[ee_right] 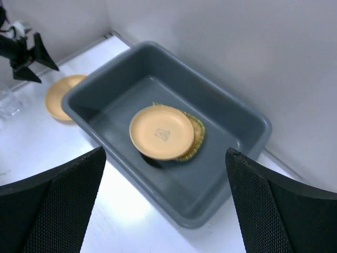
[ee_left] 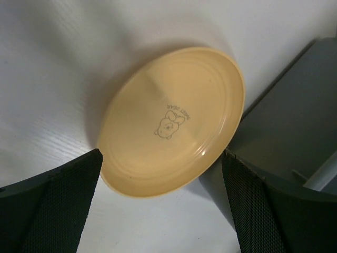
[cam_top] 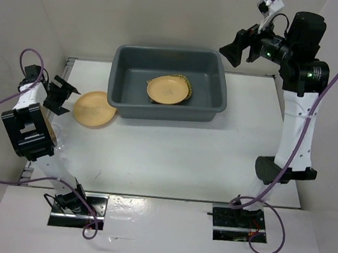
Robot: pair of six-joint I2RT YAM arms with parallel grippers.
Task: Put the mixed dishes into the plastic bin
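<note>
The dark grey plastic bin [cam_top: 166, 109] stands at the back middle of the table. Inside it a pale-orange plate [cam_top: 168, 90] lies on top of the woven yellow bamboo tray [cam_top: 189, 84]; the right wrist view shows the same plate [ee_right: 161, 132] and tray [ee_right: 196, 138]. A second pale-orange plate [cam_top: 94, 108] rests on the table just left of the bin. My left gripper [cam_top: 69, 99] hovers open at that plate's left edge, the plate [ee_left: 171, 118] filling its view between the fingers. My right gripper [cam_top: 234, 49] hangs open and empty, high above the bin's far right corner.
A clear cup [ee_right: 7, 103] stands on the table left of the loose plate, near my left arm. White walls close in the table at the back and both sides. The bin's wall [ee_left: 295, 116] sits close to the right of the left gripper.
</note>
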